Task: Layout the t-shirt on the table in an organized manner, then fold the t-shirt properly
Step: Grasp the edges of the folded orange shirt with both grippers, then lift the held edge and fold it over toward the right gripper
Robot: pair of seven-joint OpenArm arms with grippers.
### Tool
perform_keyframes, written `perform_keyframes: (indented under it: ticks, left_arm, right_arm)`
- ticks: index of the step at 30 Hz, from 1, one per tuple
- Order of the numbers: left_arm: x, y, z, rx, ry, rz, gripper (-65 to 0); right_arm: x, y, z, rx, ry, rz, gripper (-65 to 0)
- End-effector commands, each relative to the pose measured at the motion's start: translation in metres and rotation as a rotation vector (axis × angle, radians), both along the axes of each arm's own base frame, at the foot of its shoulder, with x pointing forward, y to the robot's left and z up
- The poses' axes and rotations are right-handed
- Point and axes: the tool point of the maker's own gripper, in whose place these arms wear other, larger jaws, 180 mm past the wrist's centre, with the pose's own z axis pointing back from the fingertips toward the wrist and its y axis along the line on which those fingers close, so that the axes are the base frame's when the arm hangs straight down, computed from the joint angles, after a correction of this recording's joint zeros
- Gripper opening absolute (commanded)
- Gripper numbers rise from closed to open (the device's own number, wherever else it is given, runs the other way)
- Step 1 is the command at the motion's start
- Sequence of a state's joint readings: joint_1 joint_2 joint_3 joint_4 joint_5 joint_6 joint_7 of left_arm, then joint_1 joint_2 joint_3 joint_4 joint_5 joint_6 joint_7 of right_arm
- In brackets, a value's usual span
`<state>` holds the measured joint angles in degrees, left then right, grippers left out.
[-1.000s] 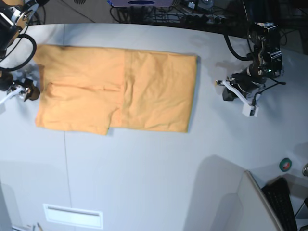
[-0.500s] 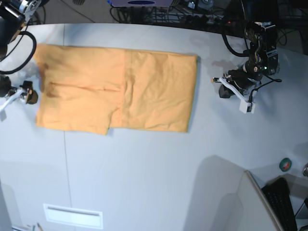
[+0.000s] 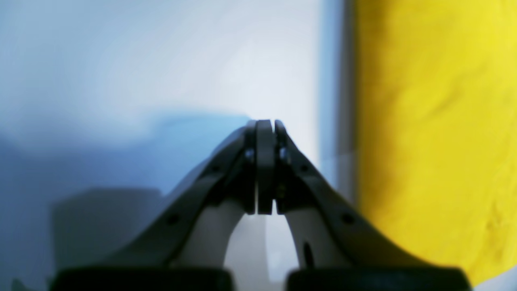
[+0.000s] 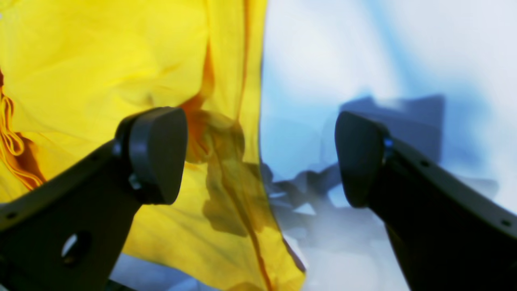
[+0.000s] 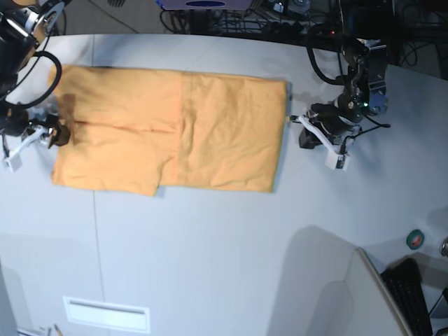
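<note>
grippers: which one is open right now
The right gripper, at the t-shirt's edge; its jaws stand wide apart. The left gripper is shut.

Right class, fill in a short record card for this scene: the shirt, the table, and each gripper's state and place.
shirt: light orange t-shirt, partly folded into a long rectangle, lying flat
table: pale grey-white table, thin dark seam
left gripper: left gripper shut, holding nothing, over bare table beside one short edge of the shirt
right gripper: right gripper open, jaws straddling the opposite short edge, no cloth gripped
</note>
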<state>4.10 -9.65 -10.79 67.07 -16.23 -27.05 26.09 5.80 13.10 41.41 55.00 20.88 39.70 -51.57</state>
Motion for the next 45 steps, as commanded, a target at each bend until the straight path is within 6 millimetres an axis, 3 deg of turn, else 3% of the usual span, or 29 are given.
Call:
perform_keyframes:
  ticks: [1,9,14,16,29,32,38,43,45]
  left_arm:
    - [-0.002,-0.004,-0.003,0.006,0.008,-0.018,-65.0]
    - [-0.002,-0.016,-0.017,-0.025,0.039,-0.022,-65.0]
    - [0.007,-0.021,-0.013,-0.033,0.025,-0.024,-65.0]
    - [0.007,-0.025,-0.013,-0.04,0.023,-0.024,-65.0]
    - [0.008,-0.023,-0.022,-0.047,0.055,-0.012,-65.0]
    - [0.008,-0.024,-0.023,-0.05,0.057,-0.012,-65.0]
    - [0.009,-0.024,-0.023,-0.05,0.055,-0.012,-65.0]
    - [0.01,-0.024,-0.022,-0.05,0.054,-0.012,-65.0]
    - [0.015,-0.024,-0.019,-0.05,0.045,-0.013,-65.0]
  right_arm:
    - [-0.007,0.007,-0.003,0.006,0.041,0.031,-11.3]
    - [-0.008,0.023,0.006,-0.013,0.042,0.077,-11.3]
    - [-0.016,0.026,0.004,-0.01,0.07,0.088,-11.4]
    - [-0.016,0.037,0.001,0.012,0.067,0.09,-11.4]
    - [-0.006,0.061,0.0,0.058,0.046,0.093,-11.7]
    - [-0.002,0.064,-0.001,0.075,0.047,0.093,-18.9]
    - [0.012,0.064,-0.003,0.094,-0.005,0.055,-41.1]
    - [0.016,0.052,-0.002,0.074,-0.039,0.03,-61.7]
    - [0.016,0.049,-0.001,0.068,-0.042,0.029,-65.0]
